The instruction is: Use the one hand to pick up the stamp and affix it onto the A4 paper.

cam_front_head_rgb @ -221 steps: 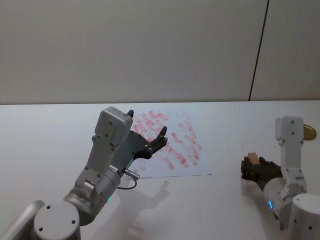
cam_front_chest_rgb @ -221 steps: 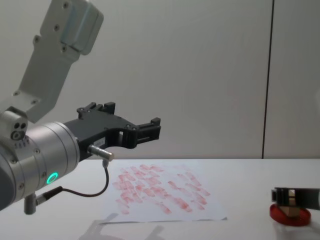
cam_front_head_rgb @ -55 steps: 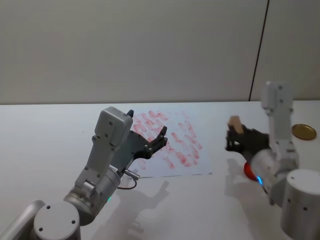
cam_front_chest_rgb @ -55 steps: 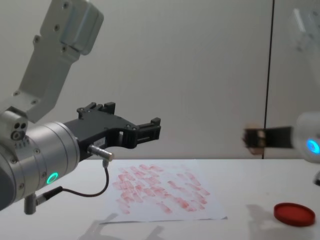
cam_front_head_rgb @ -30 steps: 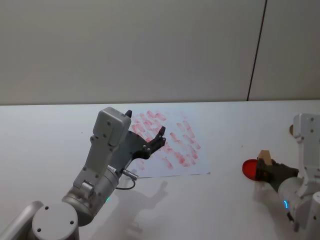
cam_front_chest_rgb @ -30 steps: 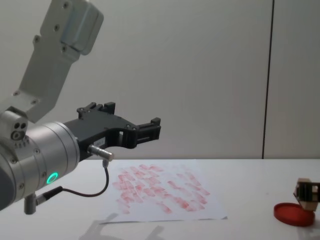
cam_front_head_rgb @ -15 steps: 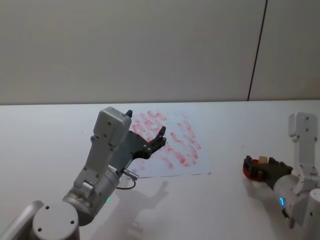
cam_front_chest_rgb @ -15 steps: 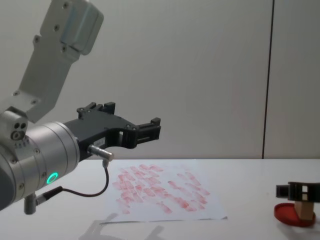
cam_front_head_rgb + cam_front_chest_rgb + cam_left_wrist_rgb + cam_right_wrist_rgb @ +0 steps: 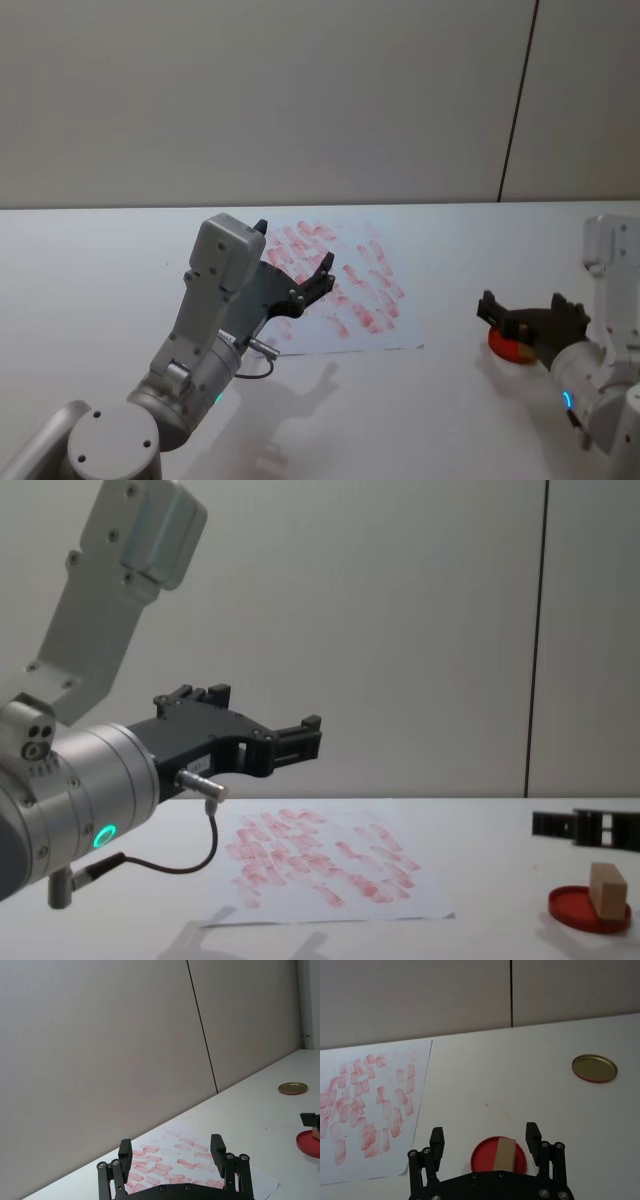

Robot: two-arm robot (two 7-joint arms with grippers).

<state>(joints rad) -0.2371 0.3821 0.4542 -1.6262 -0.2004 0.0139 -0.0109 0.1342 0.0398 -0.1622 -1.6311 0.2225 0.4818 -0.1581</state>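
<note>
The stamp (image 9: 607,889), a small tan wooden block, stands free on the red ink pad (image 9: 578,907) at the right of the table. It also shows as the stamp (image 9: 503,1155) on the red ink pad (image 9: 482,1157) in the right wrist view. My right gripper (image 9: 585,826) hovers just above it, open, with nothing between its fingers; the head view has my right gripper (image 9: 531,315) over the pad (image 9: 508,346). The A4 paper (image 9: 375,290), covered in red marks, lies mid-table, well left of the pad. My left gripper (image 9: 295,247) hangs open above the paper, idle.
A round gold lid (image 9: 594,1068) lies flat on the table beyond the ink pad, towards the far right. Bare white tabletop (image 9: 490,870) separates the paper's right edge from the pad. A grey wall rises behind the table.
My right gripper, shut on the stamp while lowering it onto the ink pad, has opened and risen a little. The stamp now stands free on the pad. The left arm has not moved.
</note>
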